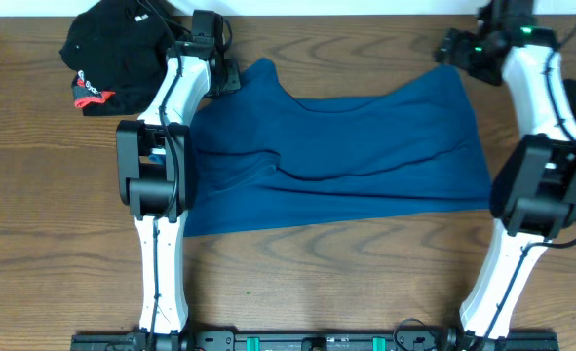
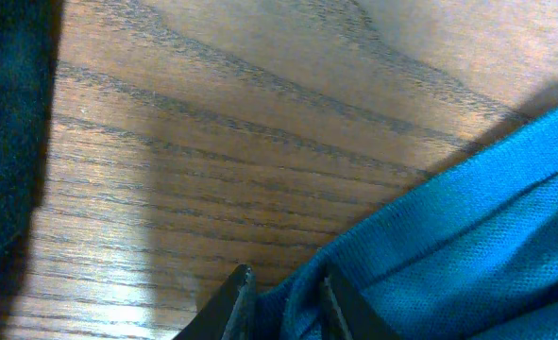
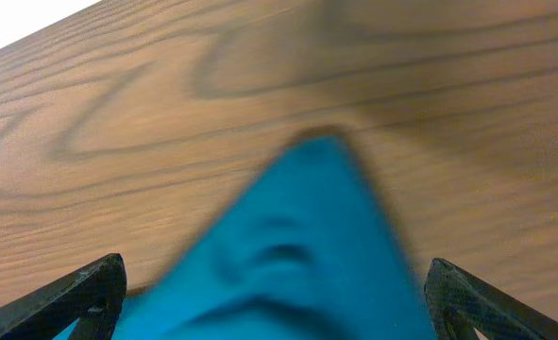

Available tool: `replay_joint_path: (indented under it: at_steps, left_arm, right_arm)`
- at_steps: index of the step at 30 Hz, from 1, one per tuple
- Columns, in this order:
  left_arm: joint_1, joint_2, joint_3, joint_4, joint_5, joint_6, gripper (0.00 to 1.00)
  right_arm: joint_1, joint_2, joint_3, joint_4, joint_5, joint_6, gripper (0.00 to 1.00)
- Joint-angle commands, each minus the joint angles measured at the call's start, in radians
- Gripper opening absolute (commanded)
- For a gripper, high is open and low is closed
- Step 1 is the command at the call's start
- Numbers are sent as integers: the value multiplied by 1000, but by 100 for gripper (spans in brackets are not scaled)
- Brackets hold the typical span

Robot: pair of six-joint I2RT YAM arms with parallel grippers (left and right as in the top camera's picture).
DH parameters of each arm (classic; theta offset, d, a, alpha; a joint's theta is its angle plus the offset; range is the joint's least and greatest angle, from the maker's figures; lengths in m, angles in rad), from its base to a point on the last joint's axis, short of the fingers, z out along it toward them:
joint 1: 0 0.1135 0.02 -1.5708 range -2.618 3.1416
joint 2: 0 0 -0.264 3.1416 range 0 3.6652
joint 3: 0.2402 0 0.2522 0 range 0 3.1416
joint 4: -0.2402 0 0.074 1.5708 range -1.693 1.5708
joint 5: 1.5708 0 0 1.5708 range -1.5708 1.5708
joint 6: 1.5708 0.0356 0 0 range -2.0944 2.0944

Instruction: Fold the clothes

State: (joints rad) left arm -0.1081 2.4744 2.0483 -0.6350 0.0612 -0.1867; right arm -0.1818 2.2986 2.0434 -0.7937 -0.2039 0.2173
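Across the worktop (image 1: 34, 195) the teal shirt (image 1: 365, 146) is spread, long axis left to right. Its far-left corner is between the left gripper's part-open fingers; its far-right corner is straddled, ungripped, by the wide-spread right gripper (image 3: 277, 276).

1 teal-blue shirt (image 1: 365, 146); 2 black heaps of clothes (image 1: 112, 44); 2 arms (image 1: 161, 244) (image 1: 507, 253); 2 grippers: left gripper (image 2: 285, 277), right gripper (image 3: 274, 269); 1 table (image 1: 365, 283)
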Motion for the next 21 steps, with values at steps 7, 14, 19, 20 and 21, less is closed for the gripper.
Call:
replay_joint_path:
  at_steps: [7, 14, 19, 20, 21]
  left_arm:
    - [0, 25, 12, -12, -1, -2, 24]
    - [0, 25, 12, -13, -1, -3, 24]
    - [0, 25, 11, -15, -1, -3, 25]
    - [0, 25, 11, -15, -1, -2, 25]
    - [0, 25, 11, -15, -1, -2, 25]
  right_arm:
    - [-54, 78, 8, 34, -21, -129, 99]
    - [-42, 132, 8, 118, -89, -175, 99]
    - [-35, 156, 8, 160, -92, -225, 99]
    - [-34, 158, 8, 169, -93, -226, 99]
    - [-32, 159, 8, 177, -94, -227, 99]
